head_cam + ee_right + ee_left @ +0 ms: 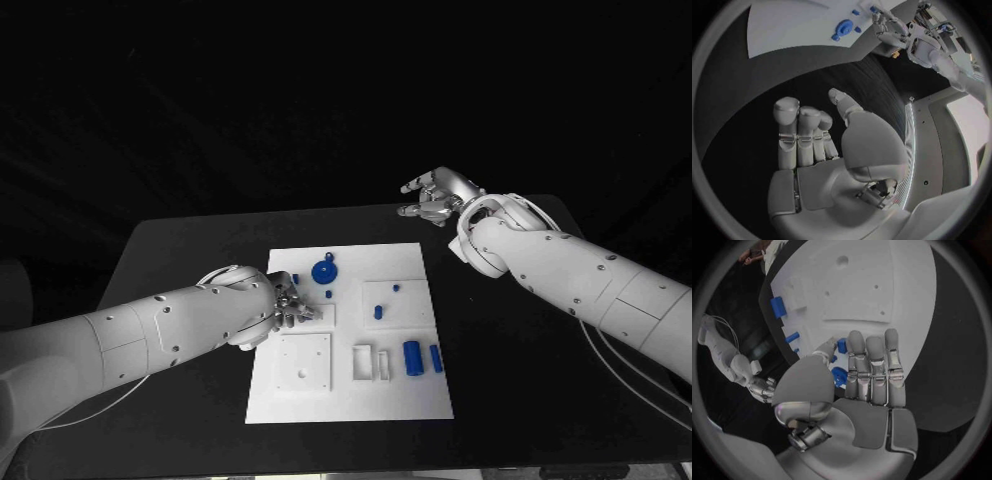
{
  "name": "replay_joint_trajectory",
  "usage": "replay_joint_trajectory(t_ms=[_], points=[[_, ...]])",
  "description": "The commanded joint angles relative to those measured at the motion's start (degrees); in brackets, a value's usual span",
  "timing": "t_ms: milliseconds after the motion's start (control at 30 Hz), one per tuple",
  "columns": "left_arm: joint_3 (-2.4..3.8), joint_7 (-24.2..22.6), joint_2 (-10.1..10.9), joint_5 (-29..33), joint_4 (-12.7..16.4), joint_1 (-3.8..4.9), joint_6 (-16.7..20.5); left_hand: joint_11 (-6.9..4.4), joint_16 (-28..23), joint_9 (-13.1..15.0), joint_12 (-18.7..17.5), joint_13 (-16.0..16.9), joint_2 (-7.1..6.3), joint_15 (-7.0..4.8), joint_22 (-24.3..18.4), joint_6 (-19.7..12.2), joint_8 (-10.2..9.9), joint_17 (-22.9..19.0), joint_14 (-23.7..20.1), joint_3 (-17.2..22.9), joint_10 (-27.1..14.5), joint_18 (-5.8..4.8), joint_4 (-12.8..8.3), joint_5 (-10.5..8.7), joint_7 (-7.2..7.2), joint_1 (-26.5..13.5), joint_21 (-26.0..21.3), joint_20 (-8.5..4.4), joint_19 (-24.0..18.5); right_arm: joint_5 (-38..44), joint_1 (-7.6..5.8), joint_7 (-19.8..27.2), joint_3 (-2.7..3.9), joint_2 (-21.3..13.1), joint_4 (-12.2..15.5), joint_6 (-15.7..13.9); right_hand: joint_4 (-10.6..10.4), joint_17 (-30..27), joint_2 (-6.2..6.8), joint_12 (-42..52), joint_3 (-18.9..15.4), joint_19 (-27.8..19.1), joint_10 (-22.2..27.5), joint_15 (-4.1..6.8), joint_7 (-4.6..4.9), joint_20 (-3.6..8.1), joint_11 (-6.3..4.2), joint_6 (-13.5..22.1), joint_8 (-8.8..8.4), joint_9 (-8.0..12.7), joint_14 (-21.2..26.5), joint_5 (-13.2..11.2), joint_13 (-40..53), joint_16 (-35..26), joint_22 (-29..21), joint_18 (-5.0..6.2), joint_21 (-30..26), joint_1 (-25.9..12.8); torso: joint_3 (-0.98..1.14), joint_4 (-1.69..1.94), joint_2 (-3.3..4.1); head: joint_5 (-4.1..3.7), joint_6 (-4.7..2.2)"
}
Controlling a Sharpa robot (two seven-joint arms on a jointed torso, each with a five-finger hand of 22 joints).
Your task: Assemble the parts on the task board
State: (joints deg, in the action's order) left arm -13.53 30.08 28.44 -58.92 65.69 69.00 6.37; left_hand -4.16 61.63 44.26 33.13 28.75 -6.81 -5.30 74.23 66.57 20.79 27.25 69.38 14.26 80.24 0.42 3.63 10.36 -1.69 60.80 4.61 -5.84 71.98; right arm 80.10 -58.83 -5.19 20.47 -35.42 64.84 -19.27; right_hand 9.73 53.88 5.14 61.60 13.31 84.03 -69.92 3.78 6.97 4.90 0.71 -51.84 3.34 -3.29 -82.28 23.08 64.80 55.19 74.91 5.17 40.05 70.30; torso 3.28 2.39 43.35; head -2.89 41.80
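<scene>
A: Black worktop (173,250), dark surroundings. The white task board (361,400) is laid in the middle of it, long side running away from the robot.

B: Parts noted?

A: A round blue part (325,271) is seen near the board's far end, a small blue peg (378,312) stands on a flat white plate at the board's right side, and two blue cylinders (413,357) are set side by side near the right edge. White blocks (362,361) are placed just left of those.

B: Left hand?

A: The left hand (284,303) is held over the board's left edge, fingers bent down onto the surface. In the left wrist view a small blue part (842,345) is seen at the fingertips (856,337), between thumb and fingers. Whether it is actually pinched or only touched cannot be told.

B: And the right?

A: The right hand (437,196) is raised over the far right of the worktop, well apart from the board. Its fingers are loosely curved and separated, and nothing is held in it.
</scene>
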Motion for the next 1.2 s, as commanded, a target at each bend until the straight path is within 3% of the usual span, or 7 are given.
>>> replay_joint_trajectory(t_ms=[33,300,433,600,800,1033,1200], points=[[-0.08,0.4,0.3,-0.4,0.0,-0.14,-0.3,0.39,-0.3,0.0,0.3,0.0,-0.3,0.34,0.1,-0.2,0.3,0.0,-0.3,-2.1,-0.2,-0.42,1.0,-0.03,0.18,0.4,-0.4,0.38,0.2,-0.1,0.07,0.4,0.03,0.0,-0.1,-0.6,0.0,-0.1,-0.12,-0.4,0.3,3.1,0.1,0.02,0.2,-0.04,-0.22,0.3,-0.03,-0.1,-0.1,0.2,-0.1,-0.4,4.0,1.03,-0.2,-0.4,0.0,-0.01,-0.02,0.03,-0.04],[0.23,0.3,1.5,0.7,1.2,-0.09,0.0,0.6,-0.4,0.1,0.4,-0.2,-1.75,0.47,-0.1,-0.2,0.6,-0.2,-0.3,-10.5,-0.4,-0.42,7.6,-0.41,0.54,0.9,-0.4,0.44,0.1,-0.4,0.17,0.4,0.03,-0.1,-0.3,-0.9,0.0,-0.1,-0.12,-0.4,0.3,3.1,0.1,0.02,0.2,-0.04,-0.22,0.3,-0.03,-0.1,-0.1,0.2,-0.1,-0.4,4.0,1.03,-0.2,-0.4,-0.04,0.06,-0.08,0.14,-0.22],[1.49,0.4,2.4,0.7,2.3,0.04,0.0,0.73,-0.5,0.0,0.3,-0.2,-1.64,0.56,-0.2,-0.4,0.5,-0.3,-0.6,-11.2,-0.6,-0.42,8.2,1.74,0.62,1.3,-0.5,0.55,-0.1,-0.7,0.21,0.4,0.03,-0.2,-0.5,-1.0,0.0,-0.1,-0.11,-0.4,0.3,3.1,0.1,0.02,0.2,-0.06,-0.22,0.5,-0.03,-0.1,-0.2,0.2,-0.2,-0.4,3.9,1.05,-0.2,-0.5,0.02,0.04,-0.03,0.26,-0.52],[3.32,0.6,3.6,0.9,3.6,0.85,-0.2,0.69,-0.4,-0.1,0.4,-0.2,-1.87,0.56,-0.2,-0.3,0.5,-0.3,-0.7,-11.3,-0.7,-0.42,9.2,1.33,0.61,1.2,-0.4,0.56,-0.2,-0.9,0.25,0.4,0.03,-0.2,-0.8,-1.2,-0.1,-0.1,-0.07,-0.4,0.2,3.1,0.1,0.01,0.2,-0.06,-0.21,0.6,-0.04,0.0,-0.2,0.2,-0.2,-0.4,3.9,1.07,-0.3,-0.5,0.02,-0.04,-0.01,0.54,-0.83],[5.39,0.5,4.6,4.0,3.9,2.18,-1.0,1.01,-0.7,-1.9,0.4,-0.1,-1.5,0.83,-0.5,-1.1,-1.3,-0.6,-1.5,-11.5,-2.0,-0.42,9.0,1.5,1.28,1.1,-0.5,0.7,-0.7,-1.2,0.33,0.5,0.03,-0.2,-0.8,-1.7,-0.1,-0.1,-0.16,-0.3,0.3,3.2,0.0,0.02,0.19,-0.05,-0.24,0.3,-0.02,-0.1,-0.2,0.3,-0.1,-0.4,3.9,1.06,-0.1,-0.5,0.11,-0.05,0.02,0.67,-1.46],[6.15,0.4,4.5,7.0,1.1,4.12,-2.3,1.27,-0.2,-5.5,0.9,-0.1,-0.53,0.98,-0.8,-1.6,-2.3,-1.2,-1.9,-11.3,-2.7,-0.42,7.9,1.86,1.69,1.2,-0.5,0.83,-1.0,-1.3,0.35,0.4,0.03,-0.1,-0.9,-1.7,-0.1,-0.1,-0.16,-0.3,0.3,3.2,0.0,0.02,0.19,-0.05,-0.24,0.3,-0.02,-0.1,-0.2,0.3,-0.1,-0.4,3.9,1.06,-0.1,-0.5,0.13,-0.12,0.04,0.91,-1.66],[6.28,0.0,3.1,8.8,-3.4,4.99,-4.6,1.98,-0.4,-8.9,0.8,-0.2,1.4,1.61,-1.4,-3.2,-4.8,-1.7,-3.4,-12.2,-4.4,-0.42,4.3,3.37,2.73,1.6,-0.6,1.36,-2.1,-1.3,0.35,0.4,0.03,-0.1,-0.9,-1.6,-0.1,-0.1,-0.16,-0.3,0.3,3.2,0.0,0.02,0.19,-0.05,-0.24,0.3,-0.02,-0.1,-0.2,0.3,-0.1,-0.4,3.9,1.06,-0.1,-0.5,0.12,-0.14,0.12,0.95,-1.84]])
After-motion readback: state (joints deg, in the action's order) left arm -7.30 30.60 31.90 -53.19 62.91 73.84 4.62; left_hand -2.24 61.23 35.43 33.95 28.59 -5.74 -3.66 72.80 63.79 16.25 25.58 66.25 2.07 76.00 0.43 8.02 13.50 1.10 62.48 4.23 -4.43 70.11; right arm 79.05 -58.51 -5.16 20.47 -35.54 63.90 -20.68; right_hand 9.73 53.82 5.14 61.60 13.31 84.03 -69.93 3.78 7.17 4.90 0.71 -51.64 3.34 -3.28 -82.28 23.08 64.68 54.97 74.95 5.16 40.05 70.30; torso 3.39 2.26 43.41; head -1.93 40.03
